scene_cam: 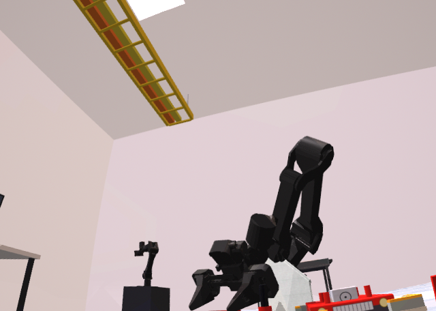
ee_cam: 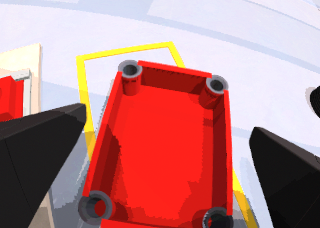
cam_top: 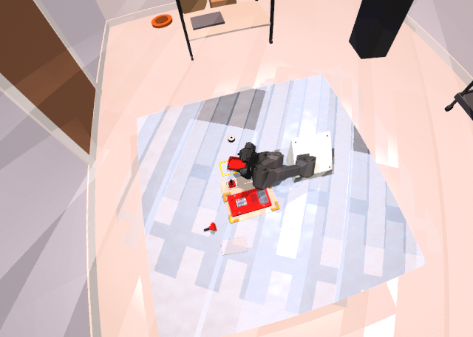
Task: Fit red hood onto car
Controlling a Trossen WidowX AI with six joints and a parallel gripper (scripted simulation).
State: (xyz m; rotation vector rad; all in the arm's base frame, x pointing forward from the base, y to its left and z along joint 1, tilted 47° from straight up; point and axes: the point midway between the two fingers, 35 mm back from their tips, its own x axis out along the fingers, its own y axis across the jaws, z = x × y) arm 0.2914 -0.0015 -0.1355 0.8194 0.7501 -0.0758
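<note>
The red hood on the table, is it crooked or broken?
Not broken. The hood lies flat with all four corner holes whole, but it sits slightly turned against the yellow outline under it. The open gripper hangs around it, touching nothing.

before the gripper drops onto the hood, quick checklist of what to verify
1. Gripper open and holding nothing: ok.
2. Hood lies between the two fingers in the wrist view: ok.
3. Hood lies inside the yellow outline: no.
4. All four corner holes in view: ok.
5. Fingers apart from the hood: ok.
6. Pegs on the car unblocked: cannot tell.
</note>
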